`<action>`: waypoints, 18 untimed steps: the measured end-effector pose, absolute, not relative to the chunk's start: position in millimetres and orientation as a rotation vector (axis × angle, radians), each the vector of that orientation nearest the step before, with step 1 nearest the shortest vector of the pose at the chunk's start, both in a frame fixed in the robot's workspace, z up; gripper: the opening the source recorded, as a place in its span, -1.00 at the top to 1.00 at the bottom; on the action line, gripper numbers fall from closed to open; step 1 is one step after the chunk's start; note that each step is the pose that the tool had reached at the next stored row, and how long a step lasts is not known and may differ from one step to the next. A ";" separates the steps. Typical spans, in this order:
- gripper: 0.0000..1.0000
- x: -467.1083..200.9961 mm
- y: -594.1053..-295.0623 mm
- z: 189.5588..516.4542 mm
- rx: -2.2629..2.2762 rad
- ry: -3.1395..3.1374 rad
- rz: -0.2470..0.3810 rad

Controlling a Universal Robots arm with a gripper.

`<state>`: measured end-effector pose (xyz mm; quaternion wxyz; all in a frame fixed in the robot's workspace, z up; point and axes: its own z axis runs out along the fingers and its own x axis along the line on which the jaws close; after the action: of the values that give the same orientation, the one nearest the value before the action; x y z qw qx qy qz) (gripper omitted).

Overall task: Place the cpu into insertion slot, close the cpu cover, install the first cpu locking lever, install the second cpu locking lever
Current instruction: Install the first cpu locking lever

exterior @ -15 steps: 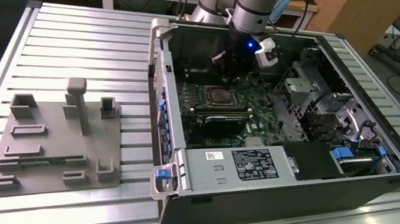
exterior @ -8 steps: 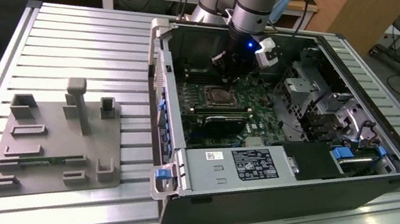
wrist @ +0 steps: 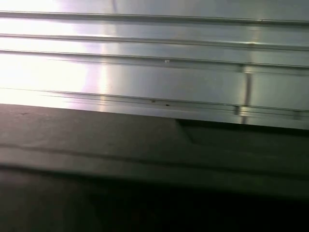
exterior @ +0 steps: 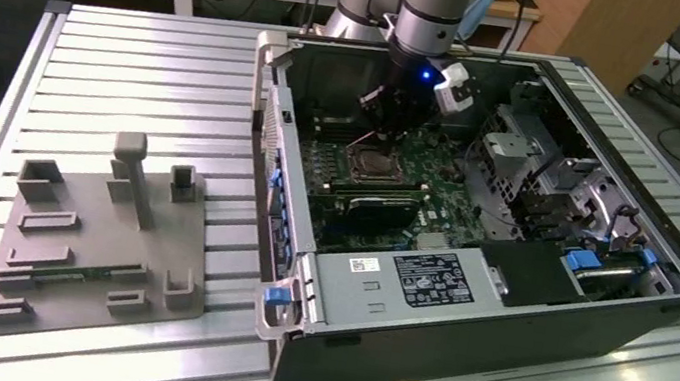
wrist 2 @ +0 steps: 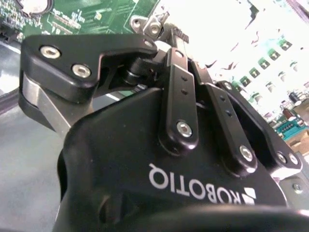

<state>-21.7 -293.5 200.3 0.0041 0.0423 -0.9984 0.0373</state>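
The grey robot arm [exterior: 429, 2] reaches steeply down into the open black computer case [exterior: 491, 355]. Its black gripper [exterior: 391, 107] hangs low, just beside the square silver-rimmed insertion slot [exterior: 371, 163] on the green circuit board [exterior: 438, 153]. Work appears to be at the socket, but which step cannot be determined. The gripper is closed. The cramped socket area calls for fine alignment.

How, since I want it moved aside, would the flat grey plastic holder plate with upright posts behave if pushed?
The grey holder plate looks rigid, so it probably moves as one piece. Its broad flat base suggests sliding, not tipping. The grooves of the slatted metal table may snag its edge.
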 end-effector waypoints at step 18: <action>0.79 -27.8 -299.6 217.4 0.133 -3.135 0.046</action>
<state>-27.8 -299.6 217.4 0.0017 0.0425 -0.9990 0.0145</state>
